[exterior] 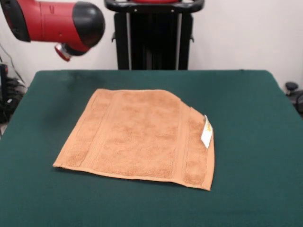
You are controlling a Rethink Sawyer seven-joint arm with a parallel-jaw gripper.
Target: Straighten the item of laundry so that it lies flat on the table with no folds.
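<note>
The tan-orange terry towel [142, 135] lies spread out in the middle of the dark green table [255, 142]. Woven border bands run near its left and right ends. Its far right corner is turned in, so that edge runs on a slant. A small white tag [207, 132] sticks out at the right edge. The other three corners lie flat. A red and black link of my arm [57, 21] shows at the top left, above the table's far left corner and well away from the towel. The gripper itself shows just below the link.
The black pedestal [154, 35] stands behind the table's far edge at the top centre. Dark objects show past the table's left edge [7, 92] and right edge [293, 92]. Green table surface surrounds the towel on all sides.
</note>
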